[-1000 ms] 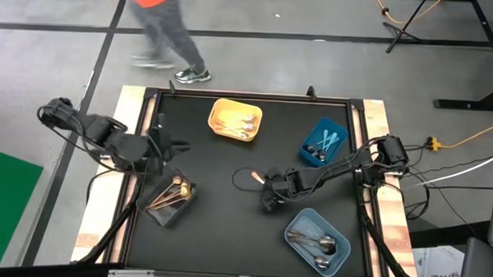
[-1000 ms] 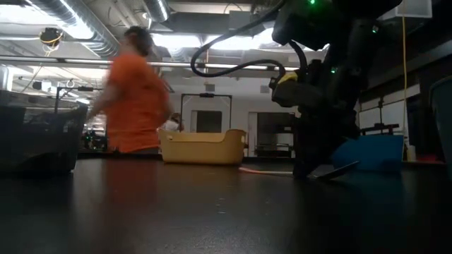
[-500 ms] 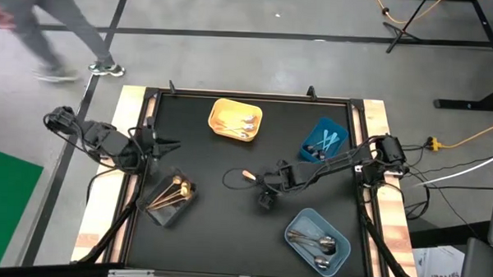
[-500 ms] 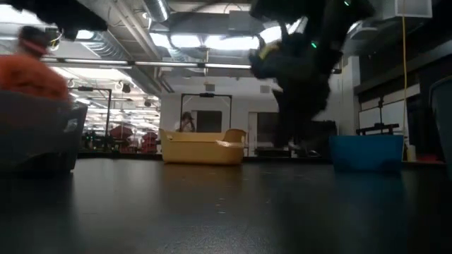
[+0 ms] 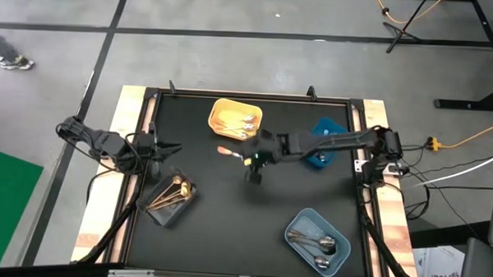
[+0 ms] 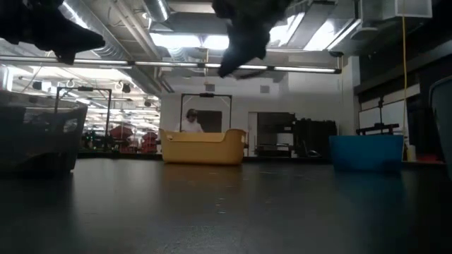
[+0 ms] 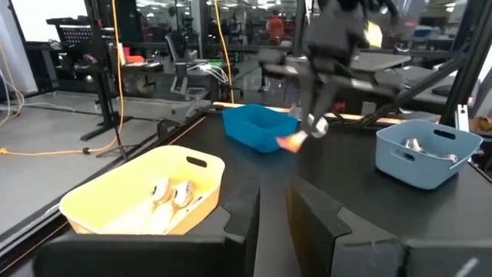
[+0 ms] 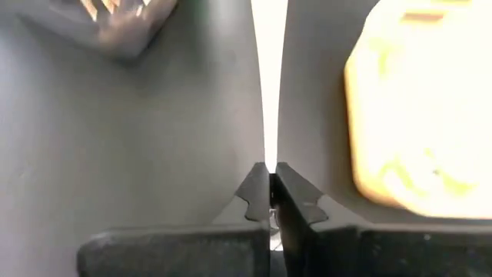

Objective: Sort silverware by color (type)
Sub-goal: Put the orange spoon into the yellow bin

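An orange-handled spoon (image 5: 229,153) hangs above the table's middle, just in front of the yellow bin (image 5: 236,120), which holds several spoons. My right gripper (image 5: 252,160) is shut on it. In the left wrist view the spoon (image 7: 301,137) shows below that gripper. My left gripper (image 5: 166,145) waits at the table's left edge, level, its fingers (image 7: 242,219) a narrow gap apart with nothing between them. The blue bin (image 5: 329,129) is partly hidden under the right arm. My right gripper pinches the spoon near its silver bowl end (image 7: 315,128) between its two fingers. They slant down from the table's right. The orange handle (image 5: 224,152) sticks out past the fingers toward the table's left. The spoon is lifted clear of the table.
A clear bin (image 5: 170,197) with gold utensils stands at the near left. A grey-blue bin (image 5: 315,238) with silver spoons stands at the near right. Bare black tabletop (image 5: 227,228) lies between them. A person's shoe (image 5: 15,61) shows on the floor at the far left.
My right gripper has risen from the table's middle and gone toward the far left, toward the yellow bin, rolling as it went. The spoon has come up off the table with it. My left gripper has drawn back toward the left edge and sunk. The person has walked off left.
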You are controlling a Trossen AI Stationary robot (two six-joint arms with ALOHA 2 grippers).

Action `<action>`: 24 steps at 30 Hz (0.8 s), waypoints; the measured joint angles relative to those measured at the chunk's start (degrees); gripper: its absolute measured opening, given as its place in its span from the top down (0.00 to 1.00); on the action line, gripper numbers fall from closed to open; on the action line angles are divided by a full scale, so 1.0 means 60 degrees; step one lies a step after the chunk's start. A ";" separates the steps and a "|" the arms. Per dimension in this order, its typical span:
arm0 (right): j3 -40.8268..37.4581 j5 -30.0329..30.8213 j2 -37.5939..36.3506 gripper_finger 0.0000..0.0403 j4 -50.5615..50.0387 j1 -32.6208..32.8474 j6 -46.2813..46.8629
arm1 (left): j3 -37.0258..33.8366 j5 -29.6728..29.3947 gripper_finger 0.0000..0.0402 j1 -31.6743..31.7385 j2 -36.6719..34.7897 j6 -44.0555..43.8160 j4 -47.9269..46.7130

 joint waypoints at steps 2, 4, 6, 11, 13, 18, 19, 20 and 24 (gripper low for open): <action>0.0342 -0.0186 -0.0004 1.00 0.0014 -0.0326 -0.0506 | -0.0158 0.0004 0.85 0.0000 -0.0132 0.0001 0.0023; 0.0608 -0.0292 -0.0004 1.00 0.0007 -0.0661 -0.0861 | -0.0372 0.0013 0.85 0.0000 -0.0187 0.0006 0.0126; 0.0792 -0.0310 -0.0004 1.00 0.0008 -0.0992 -0.1095 | -0.0580 0.0019 0.85 0.0000 -0.0214 0.0042 0.0244; 0.0899 -0.0737 -0.0015 1.00 0.0038 -0.1821 -0.1526 | -0.1291 0.0082 0.85 0.0000 -0.0224 0.0583 0.1326; 0.0899 -0.1075 -0.0015 1.00 -0.0004 -0.2123 -0.1652 | -0.1574 0.0394 0.85 0.0000 -0.0224 0.0845 0.1882; 0.0899 -0.1488 -0.0015 1.00 0.0106 -0.2719 -0.2077 | -0.2327 0.1044 0.85 0.0056 -0.0224 0.1504 0.3480; 0.0899 -0.1492 -0.0015 1.00 0.0159 -0.2809 -0.2261 | -0.2411 0.1079 0.85 0.0115 -0.0221 0.1646 0.3653; 0.0899 -0.1491 -0.0015 1.00 0.0232 -0.2900 -0.2447 | -0.2415 0.1075 0.85 0.0198 -0.0214 0.1719 0.3722; 0.0902 -0.1502 0.0058 1.00 0.0524 -0.3220 -0.2836 | -0.2415 0.1318 0.85 0.0692 -0.0231 0.1958 0.3966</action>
